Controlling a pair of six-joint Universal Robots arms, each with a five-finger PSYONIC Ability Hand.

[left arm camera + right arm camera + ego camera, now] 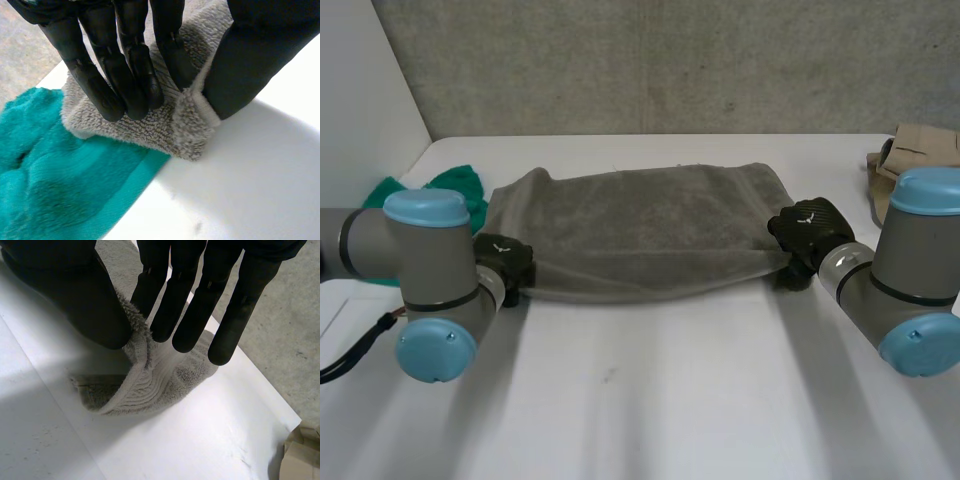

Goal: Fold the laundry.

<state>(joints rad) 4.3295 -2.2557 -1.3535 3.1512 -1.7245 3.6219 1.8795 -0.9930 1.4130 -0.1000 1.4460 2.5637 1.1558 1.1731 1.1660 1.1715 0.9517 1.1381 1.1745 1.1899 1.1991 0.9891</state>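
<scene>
Nearest us runs the bare front of the worktop (650, 400), and beyond it the grey towel (640, 225) lies spread across the middle, its long side toward us. Our left hand (503, 262) has the towel's near left corner: straight fingers (137, 82) press on top while the thumb closes against the edge, pinching it. Our right hand (807, 232) pinches the near right corner the same way, thumb against fingers, and that corner is raised off the worktop. A green cloth (448, 187) lies by the worktop's left edge, partly under the towel's left end, and a tan cloth (920, 155) sits at the right edge. We judge the step to be drawing the towel toward us and spreading it out flat. To do it well, we should pull both corners evenly, keep the edge taut between them, and not drag the green cloth along.
</scene>
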